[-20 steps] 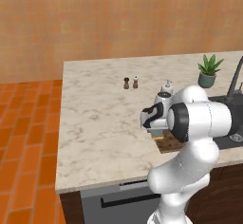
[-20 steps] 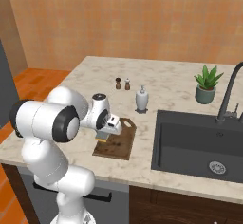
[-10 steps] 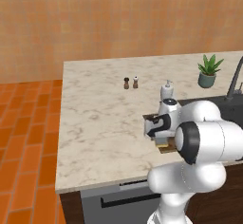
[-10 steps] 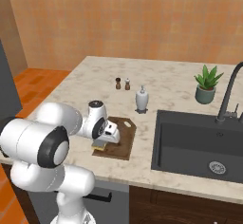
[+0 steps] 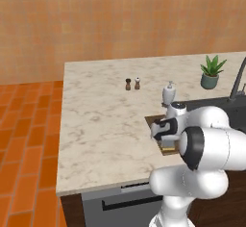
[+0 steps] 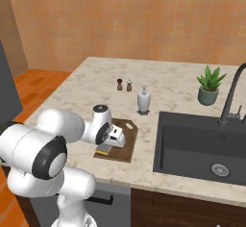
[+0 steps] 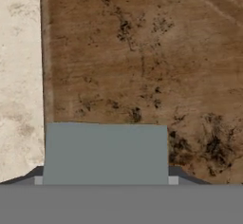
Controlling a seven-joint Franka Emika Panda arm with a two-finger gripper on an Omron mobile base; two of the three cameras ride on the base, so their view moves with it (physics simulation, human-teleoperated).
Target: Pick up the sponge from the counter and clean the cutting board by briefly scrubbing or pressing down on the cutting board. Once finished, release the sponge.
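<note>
Grey-blue over yellow, the sponge sits under the robot's hand on the dark wooden cutting board, near the board's front left corner, and the board lies on the marble table beside the sink. In the hand view the sponge's grey top lies right at the base of the fingers, its long axis crosswise. The fingers appear clamped on it, though their tips are hidden. By my reading, pressing is underway; scrubbing comes next, to the right across the board.
</note>
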